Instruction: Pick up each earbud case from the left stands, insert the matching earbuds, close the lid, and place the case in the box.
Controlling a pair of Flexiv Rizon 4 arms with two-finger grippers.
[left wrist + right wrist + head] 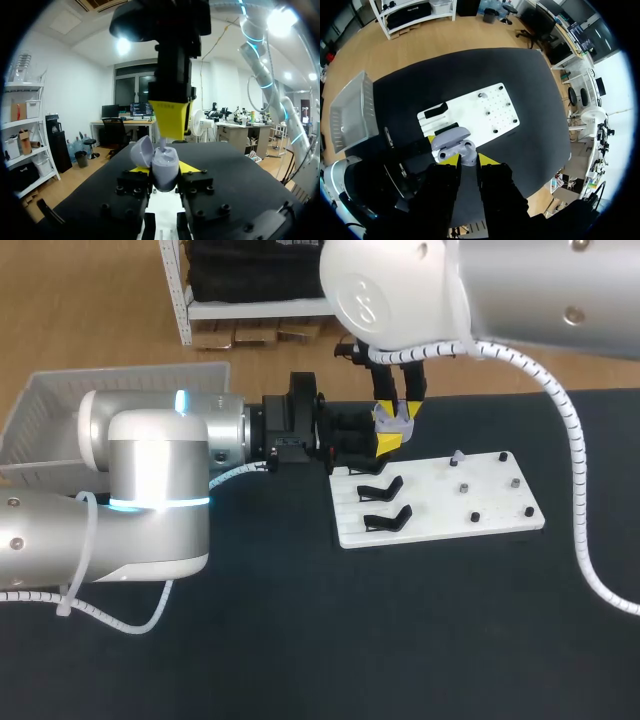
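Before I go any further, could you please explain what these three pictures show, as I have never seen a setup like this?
This is a robot with two arms at a black table. Each arm ends in a two-fingered hand with yellow tips. One picture looks down from a fixed camera above and behind the robot. The other two come from a fisheye camera on each wrist, looking along that arm's fingers. On the table lie a white board with black stands and, at the far left, a pale box. The left hand holds an open lilac earbud case near the board. The right hand points down over it and seems to pinch a small earbud just above the case.
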